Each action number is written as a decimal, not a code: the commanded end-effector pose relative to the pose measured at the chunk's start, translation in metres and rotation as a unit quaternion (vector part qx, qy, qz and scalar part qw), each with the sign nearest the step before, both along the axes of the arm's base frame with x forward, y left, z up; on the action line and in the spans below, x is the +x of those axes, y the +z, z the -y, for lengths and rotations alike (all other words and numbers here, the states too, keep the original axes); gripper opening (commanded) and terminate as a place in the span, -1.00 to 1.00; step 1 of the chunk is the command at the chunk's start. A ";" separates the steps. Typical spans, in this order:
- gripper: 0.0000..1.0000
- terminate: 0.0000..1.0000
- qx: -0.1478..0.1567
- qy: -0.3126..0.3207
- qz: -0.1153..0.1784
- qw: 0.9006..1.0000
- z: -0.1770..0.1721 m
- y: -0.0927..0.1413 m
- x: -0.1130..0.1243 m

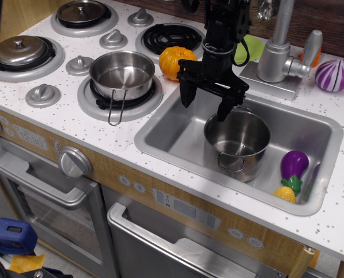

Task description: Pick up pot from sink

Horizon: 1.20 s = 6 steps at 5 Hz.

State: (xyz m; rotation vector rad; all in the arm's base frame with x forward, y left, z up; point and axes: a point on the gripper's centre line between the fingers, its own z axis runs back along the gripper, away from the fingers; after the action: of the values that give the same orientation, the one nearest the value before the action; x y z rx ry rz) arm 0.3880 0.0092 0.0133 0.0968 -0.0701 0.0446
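Overhead, jaws (205, 104) spread wide above the pot's (237, 145) back rim, bare sink (172, 136) floor to its left.

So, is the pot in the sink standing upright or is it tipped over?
Upright. The pot stands on the floor of the sink with its round opening facing up, and its bare, empty inside bottom is visible.

Below hand (207, 99): pot (237, 143) mouth open. Left of hand: bare sink (172, 136) floor. Right, low: eggplant (294, 167), corn (286, 194). Behind: faucet (276, 55).
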 end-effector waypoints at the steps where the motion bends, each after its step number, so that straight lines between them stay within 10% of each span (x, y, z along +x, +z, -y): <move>1: 1.00 -1.00 0.000 0.000 0.000 1.000 0.000 0.000 0.000; 5: 1.00 -1.00 -0.057 0.013 0.015 0.998 -0.004 -0.027 0.001; 6: -1.00 -1.00 -0.055 0.017 0.025 0.998 -0.003 -0.027 0.002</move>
State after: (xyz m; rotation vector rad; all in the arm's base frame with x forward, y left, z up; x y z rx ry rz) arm 0.3809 0.0104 -0.0328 -0.0129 -0.0782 0.0929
